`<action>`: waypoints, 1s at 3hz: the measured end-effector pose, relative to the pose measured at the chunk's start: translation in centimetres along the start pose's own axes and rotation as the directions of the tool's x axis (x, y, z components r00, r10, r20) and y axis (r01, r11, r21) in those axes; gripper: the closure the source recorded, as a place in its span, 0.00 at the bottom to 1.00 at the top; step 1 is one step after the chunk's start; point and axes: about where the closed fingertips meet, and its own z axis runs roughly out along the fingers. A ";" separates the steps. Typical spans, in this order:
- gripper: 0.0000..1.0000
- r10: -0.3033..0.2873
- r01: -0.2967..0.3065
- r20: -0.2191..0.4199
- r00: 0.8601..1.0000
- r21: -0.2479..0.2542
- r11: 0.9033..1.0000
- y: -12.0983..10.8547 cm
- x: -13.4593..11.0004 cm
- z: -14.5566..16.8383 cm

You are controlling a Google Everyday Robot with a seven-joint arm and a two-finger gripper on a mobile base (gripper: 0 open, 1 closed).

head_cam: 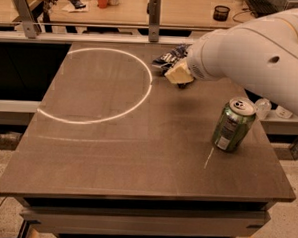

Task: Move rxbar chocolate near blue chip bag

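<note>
The blue chip bag [170, 55] lies crumpled at the back of the table, dark blue with white lettering, partly covered by my arm. My gripper [179, 74] sits at the end of the big white arm that comes in from the right. It is low over the table, right at the bag's front right edge. Only its cream-coloured tip shows. The rxbar chocolate does not show plainly. A small dark sliver [183, 85] peeks out under the gripper, and I cannot tell what it is.
A green soda can [233, 124] stands upright at the table's right side, in front of the arm. A white ring [98, 86] is marked on the brown table top [137, 155]. A metal rail with posts [153, 11] runs behind the table.
</note>
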 end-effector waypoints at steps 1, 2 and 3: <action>1.00 -0.006 0.006 -0.001 1.000 0.008 1.000 -0.4 0.0 0.0; 1.00 0.038 -0.038 -0.020 0.999 0.008 0.999 -0.5 0.7 0.6; 1.00 0.081 -0.078 -0.046 0.996 0.053 0.996 -2.9 2.9 2.8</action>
